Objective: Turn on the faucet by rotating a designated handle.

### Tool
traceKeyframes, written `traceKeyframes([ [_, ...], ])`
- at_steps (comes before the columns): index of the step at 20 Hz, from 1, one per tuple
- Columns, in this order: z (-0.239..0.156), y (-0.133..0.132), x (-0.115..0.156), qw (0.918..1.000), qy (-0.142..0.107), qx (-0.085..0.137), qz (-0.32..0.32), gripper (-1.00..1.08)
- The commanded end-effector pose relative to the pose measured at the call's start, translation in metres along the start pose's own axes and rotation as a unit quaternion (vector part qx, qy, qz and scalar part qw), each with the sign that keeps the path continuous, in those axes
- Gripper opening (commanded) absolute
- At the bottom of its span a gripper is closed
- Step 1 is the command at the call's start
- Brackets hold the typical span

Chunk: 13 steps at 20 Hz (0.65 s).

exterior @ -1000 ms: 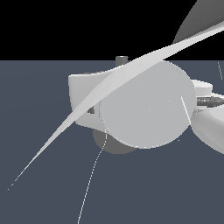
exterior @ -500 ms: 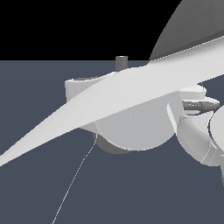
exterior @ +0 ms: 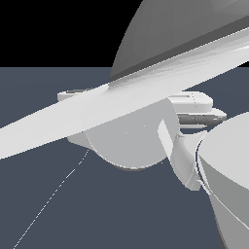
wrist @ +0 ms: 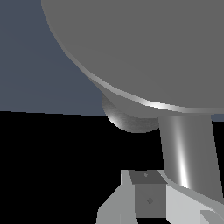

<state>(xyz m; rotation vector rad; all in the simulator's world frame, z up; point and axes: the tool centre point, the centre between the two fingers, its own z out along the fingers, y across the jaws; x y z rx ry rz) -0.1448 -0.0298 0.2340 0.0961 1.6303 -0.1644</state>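
Note:
In the wrist view the faucet (wrist: pixel 148 48) fills the frame as a thick matte grey body, with a darker rounded part (wrist: pixel 131 120) under it. The handle (wrist: pixel 186 148), a straight shiny grey rod, runs from the body down to my gripper (wrist: pixel 179 205). One finger's pad (wrist: pixel 148 197) sits just beside the rod's end, and a second pale part (wrist: pixel 210 216) lies on the rod's other side. I cannot tell whether the fingers touch the rod. In the exterior view, pale arm parts (exterior: pixel 131 141) hide the faucet and handle.
A dark blue-grey floor (exterior: pixel 97 204) lies below in the exterior view, but at the upper left in the wrist view (wrist: pixel 39 65). In the exterior view a broad pale band (exterior: pixel 73 121) crosses diagonally and a dark grey dome (exterior: pixel 185 39) fills the top right. A large pale link (exterior: pixel 228 165) stands at that view's right.
In the exterior view the pale band has swung flatter and grown wider. The round pale arm part has shifted. A small dark post at the horizon is now covered.

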Motion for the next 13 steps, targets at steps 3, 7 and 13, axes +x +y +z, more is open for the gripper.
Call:
traceKeyframes([
  [3,-0.006,0.062,-0.026,0.9978,-0.016,-0.06,0.023,-1.0],
  [7,-0.008,0.075,-0.031,0.9972,-0.023,-0.066,0.025,-1.0],
  [13,-0.011,0.091,-0.037,0.9965,-0.031,-0.073,0.027,-1.0],
])
